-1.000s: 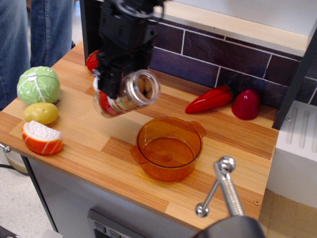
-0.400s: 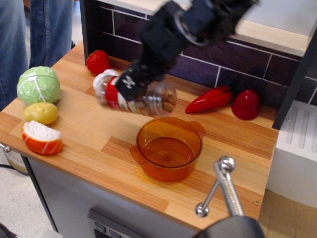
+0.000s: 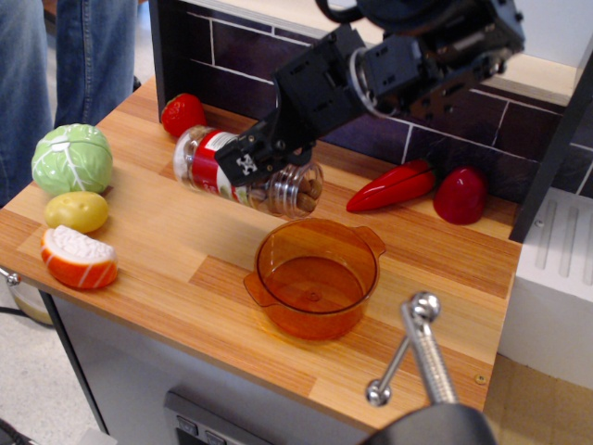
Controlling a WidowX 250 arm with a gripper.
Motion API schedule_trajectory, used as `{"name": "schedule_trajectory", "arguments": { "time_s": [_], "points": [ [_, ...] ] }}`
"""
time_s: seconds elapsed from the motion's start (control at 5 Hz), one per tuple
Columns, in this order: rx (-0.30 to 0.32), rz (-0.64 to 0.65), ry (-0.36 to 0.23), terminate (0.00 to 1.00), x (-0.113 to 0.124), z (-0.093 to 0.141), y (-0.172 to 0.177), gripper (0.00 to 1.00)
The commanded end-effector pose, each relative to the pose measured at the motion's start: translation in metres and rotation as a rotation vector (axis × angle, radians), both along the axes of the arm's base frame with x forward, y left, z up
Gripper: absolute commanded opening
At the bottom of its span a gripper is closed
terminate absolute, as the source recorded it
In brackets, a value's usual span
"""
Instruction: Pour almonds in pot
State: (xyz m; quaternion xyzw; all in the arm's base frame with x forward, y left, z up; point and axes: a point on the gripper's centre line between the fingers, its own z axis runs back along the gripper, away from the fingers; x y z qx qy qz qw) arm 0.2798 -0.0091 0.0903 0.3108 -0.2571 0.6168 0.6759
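Note:
My black gripper (image 3: 252, 159) is shut on a clear jar (image 3: 232, 174) with a red and white label. The jar is tipped almost on its side, its open mouth pointing right and slightly down, just above and left of the pot's far rim. Tan-brown almonds (image 3: 298, 193) lie bunched at the jar's mouth end. The translucent orange pot (image 3: 317, 276) with two small side handles stands on the wooden counter (image 3: 185, 250), below and right of the jar. I see no almonds inside the pot.
A strawberry (image 3: 182, 114) sits at the back left. A cabbage (image 3: 71, 158), a yellow potato (image 3: 78, 210) and a salmon piece (image 3: 79, 259) lie at the left edge. A red chilli (image 3: 392, 187) and a red pepper (image 3: 460, 195) lie by the brick wall. A metal handle (image 3: 417, 350) stands at the front right.
My arm has swung over from the left to reach in from the upper right. The jar has turned from facing the camera to lying tipped, its mouth lowered toward the pot.

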Motion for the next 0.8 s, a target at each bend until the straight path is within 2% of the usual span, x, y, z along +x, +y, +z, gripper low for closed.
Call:
{"name": "schedule_trajectory", "arguments": {
  "time_s": [0.0, 0.2, 0.6],
  "points": [
    [0.129, -0.016, -0.093, 0.0, -0.007, -0.004, -0.002, 0.0],
    [0.171, -0.056, -0.109, 0.0, -0.008, -0.01, -0.008, 0.0],
    [0.209, -0.085, -0.147, 0.0, -0.005, -0.007, -0.013, 0.0]
  ]
}}
